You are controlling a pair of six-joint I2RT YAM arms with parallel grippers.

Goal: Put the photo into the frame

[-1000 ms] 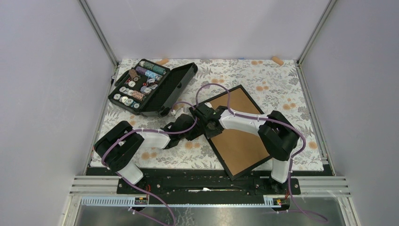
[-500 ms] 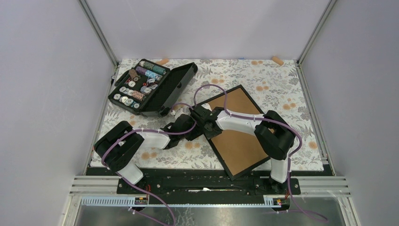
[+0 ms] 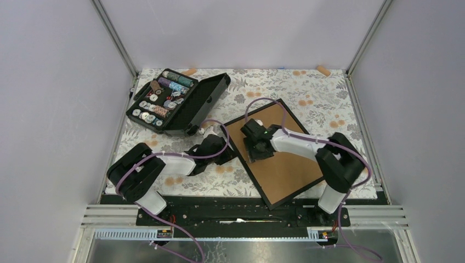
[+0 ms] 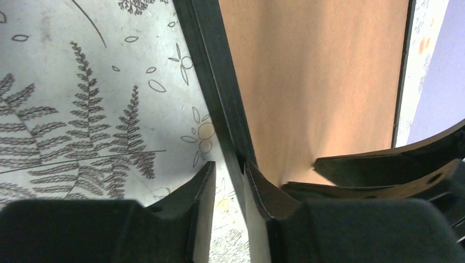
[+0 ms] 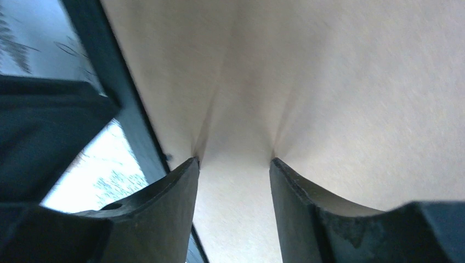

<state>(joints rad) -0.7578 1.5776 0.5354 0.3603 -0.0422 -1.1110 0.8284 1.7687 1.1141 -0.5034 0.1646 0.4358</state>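
Note:
The frame (image 3: 288, 167) lies back-up on the patterned tablecloth, its brown board showing inside the thin black rim (image 4: 219, 93). My left gripper (image 3: 230, 156) sits low at the frame's left edge. Its fingers (image 4: 227, 164) are slightly parted, the right one against the rim, and tablecloth shows in the gap. My right gripper (image 3: 256, 153) stands on the board near that same edge. It is open (image 5: 234, 160), both fingertips touch the board (image 5: 329, 82), and nothing is between them. The photo is not in view.
An open black case of poker chips (image 3: 175, 101) lies at the back left, close to the frame's far-left corner. Two small tan pieces (image 3: 323, 70) lie at the table's far edge. Grey walls and metal posts enclose the table.
My right gripper has moved right, off the frame's left edge and onto the board, and its jaws have widened. The left gripper and the frame have stayed put.

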